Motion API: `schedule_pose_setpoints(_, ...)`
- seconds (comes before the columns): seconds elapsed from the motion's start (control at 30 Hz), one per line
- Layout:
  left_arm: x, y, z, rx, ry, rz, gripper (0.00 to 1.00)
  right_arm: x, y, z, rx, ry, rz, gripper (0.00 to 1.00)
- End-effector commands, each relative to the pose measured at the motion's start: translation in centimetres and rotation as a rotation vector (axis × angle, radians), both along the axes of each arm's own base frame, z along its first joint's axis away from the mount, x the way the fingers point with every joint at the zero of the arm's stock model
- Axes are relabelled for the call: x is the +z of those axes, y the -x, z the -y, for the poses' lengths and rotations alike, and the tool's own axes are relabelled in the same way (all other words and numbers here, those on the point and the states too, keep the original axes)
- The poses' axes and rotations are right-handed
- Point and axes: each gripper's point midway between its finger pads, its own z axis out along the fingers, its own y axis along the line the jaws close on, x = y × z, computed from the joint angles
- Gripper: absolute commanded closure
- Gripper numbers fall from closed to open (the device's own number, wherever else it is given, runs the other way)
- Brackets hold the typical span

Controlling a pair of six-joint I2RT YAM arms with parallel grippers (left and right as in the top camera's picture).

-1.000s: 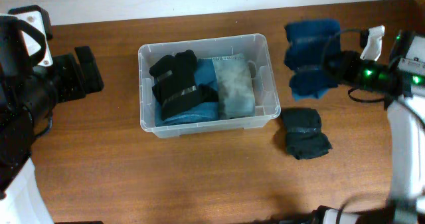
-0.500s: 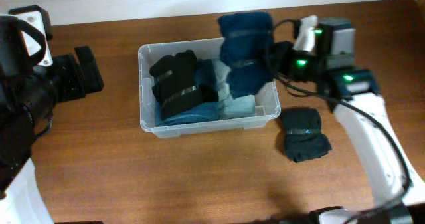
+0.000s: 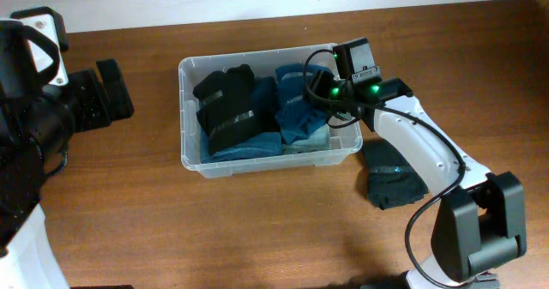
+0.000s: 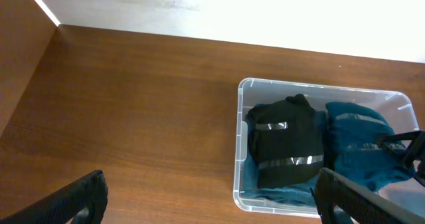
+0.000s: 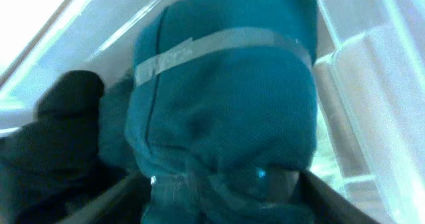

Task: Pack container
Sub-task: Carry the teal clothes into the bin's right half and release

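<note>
The container (image 3: 266, 159) is a clear plastic tub in the middle of the table. Inside lie a black taped bundle (image 3: 227, 107) on the left and folded blue cloth beneath. My right gripper (image 3: 319, 99) is shut on a teal taped bundle (image 3: 300, 113) and holds it inside the tub's right half; the right wrist view shows the teal bundle (image 5: 226, 111) filling the frame between the fingers. My left gripper (image 4: 209, 201) is open and empty, far left of the tub (image 4: 240, 157). A dark bundle (image 3: 393, 173) lies on the table right of the tub.
The wall edge runs along the back of the table. My left arm's black body (image 3: 51, 109) sits at the left edge. Bare wood lies in front of the tub.
My right gripper carried the teal bundle from the right of the table over the tub's rim and down into the tub's right half. The left arm stayed still.
</note>
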Motion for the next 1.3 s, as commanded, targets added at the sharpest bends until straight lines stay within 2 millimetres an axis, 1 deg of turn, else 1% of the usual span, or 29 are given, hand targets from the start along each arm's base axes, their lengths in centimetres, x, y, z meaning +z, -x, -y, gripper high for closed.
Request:
schedule_pose_setpoints(0.0, 0.5, 0.4, -0.2, 0.005, -0.010, 0.017, 0.01, 2.5, -0.3, 0.8, 0.057, 0.064, 0.088, 0.24)
schedule_pose_setpoints(0.07, 0.5, 0.4, -0.2, 0.005, -0.010, 0.017, 0.01, 4.9, -0.1, 1.5, 0.082, 0.086, 0.141, 0.24)
schedule_pose_setpoints(0.1, 0.5, 0.4, -0.2, 0.005, -0.010, 0.017, 0.00, 6.8, 0.2, 1.9, 0.099, 0.096, 0.183, 0.24)
schedule_pose_setpoints(0.13, 0.5, 0.4, -0.2, 0.005, -0.010, 0.017, 0.01, 7.9, 0.4, 2.1, 0.112, 0.104, 0.209, 0.25)
schedule_pose_setpoints(0.17, 0.5, 0.4, -0.2, 0.005, -0.010, 0.017, 0.00, 9.8, 0.8, 2.1, 0.137, 0.115, 0.256, 0.27)
schedule_pose_setpoints(0.2, 0.5, 0.4, -0.2, 0.005, -0.010, 0.017, 0.01, 11.8, 1.4, 2.2, 0.157, 0.127, 0.306, 0.32)
schedule_pose_setpoints(0.23, 0.5, 0.4, -0.2, 0.005, -0.010, 0.017, 0.01, 12.9, 1.8, 2.3, 0.163, 0.130, 0.333, 0.39)
schedule_pose_setpoints(0.27, 0.5, 0.4, -0.2, 0.004, -0.010, 0.017, 0.01, 13.7, 2.2, 2.4, 0.162, 0.126, 0.351, 0.52)
schedule_pose_setpoints(0.33, 0.5, 0.4, -0.2, 0.005, -0.010, 0.017, 0.00, 14.3, 2.7, 2.5, 0.162, 0.125, 0.358, 0.92)
schedule_pose_setpoints(0.37, 0.5, 0.4, -0.2, 0.005, -0.010, 0.017, 0.01, 14.1, 2.8, 2.4, 0.165, 0.123, 0.352, 0.96)
schedule_pose_setpoints(0.43, 0.5, 0.4, -0.2, 0.005, -0.010, 0.017, 0.00, 12.9, 2.9, 1.8, 0.182, 0.126, 0.319, 0.96)
schedule_pose_setpoints(0.5, 0.5, 0.4, -0.2, 0.005, -0.010, 0.017, 0.01, 11.0, 2.6, 0.8, 0.207, 0.133, 0.278, 0.96)
schedule_pose_setpoints(0.53, 0.5, 0.4, -0.2, 0.005, -0.010, 0.017, 0.01, 8.9, 2.3, -0.1, 0.226, 0.147, 0.235, 0.96)
schedule_pose_setpoints(0.57, 0.5, 0.4, -0.2, 0.005, -0.010, 0.017, 0.01, 7.5, 2.0, -0.5, 0.234, 0.162, 0.204, 0.96)
schedule_pose_setpoints(0.63, 0.5, 0.4, -0.2, 0.005, -0.010, 0.017, 0.01, 3.8, 1.6, -1.3, 0.252, 0.196, 0.124, 0.96)
schedule_pose_setpoints(0.67, 0.5, 0.4, -0.2, 0.005, -0.010, 0.017, 0.01, 0.7, 1.4, -1.7, 0.265, 0.219, 0.055, 0.96)
schedule_pose_setpoints(0.7, 0.5, 0.4, -0.2, 0.005, -0.010, 0.017, 0.00, -1.9, 1.4, -1.9, 0.277, 0.230, -0.006, 0.96)
schedule_pose_setpoints(0.73, 0.5, 0.4, -0.2, 0.005, -0.010, 0.017, 0.01, -3.4, 1.5, -2.0, 0.284, 0.236, -0.042, 0.96)
schedule_pose_setpoints(0.77, 0.5, 0.4, -0.2, 0.005, -0.010, 0.017, 0.01, -5.6, 1.7, -2.0, 0.291, 0.244, -0.097, 0.96)
schedule_pose_setpoints(0.83, 0.5, 0.4, -0.2, 0.005, -0.010, 0.017, 0.01, -6.9, 2.1, -1.9, 0.295, 0.251, -0.135, 0.96)
schedule_pose_setpoints(0.9, 0.5, 0.4, -0.2, 0.005, -0.010, 0.017, 0.01, -6.9, 2.3, -1.9, 0.300, 0.249, -0.145, 0.96)
schedule_pose_setpoints(0.97, 0.5, 0.4, -0.2, 0.005, -0.010, 0.017, 0.01, -5.7, 2.3, -2.2, 0.305, 0.240, -0.129, 0.95)
schedule_pose_setpoints(1.0, 0.5, 0.4, -0.2, 0.005, -0.010, 0.017, 0.00, -4.4, 2.3, -2.5, 0.311, 0.226, -0.110, 0.91)
schedule_pose_setpoints(1.07, 0.5, 0.4, -0.2, 0.005, -0.010, 0.017, 0.01, -1.5, 2.2, -3.8, 0.351, 0.188, -0.048, 0.78)
schedule_pose_setpoints(1.1, 0.5, 0.4, -0.2, 0.005, -0.010, 0.017, 0.01, 0.7, 2.2, -4.9, 0.386, 0.157, 0.005, 0.69)
schedule_pose_setpoints(1.13, 0.5, 0.4, -0.2, 0.005, -0.010, 0.017, 0.01, 3.0, 2.4, -6.3, 0.429, 0.128, 0.067, 0.64)
schedule_pose_setpoints(1.17, 0.5, 0.4, -0.2, 0.005, -0.010, 0.017, 0.01, 4.7, 2.5, -7.4, 0.462, 0.106, 0.116, 0.59)
schedule_pose_setpoints(1.2, 0.5, 0.4, -0.2, 0.005, -0.010, 0.017, 0.00, 7.0, 2.8, -9.0, 0.505, 0.080, 0.186, 0.57)
schedule_pose_setpoints(1.27, 0.5, 0.4, -0.2, 0.005, -0.010, 0.017, 0.01, 10.2, 3.4, -12.0, 0.568, 0.046, 0.300, 0.56)
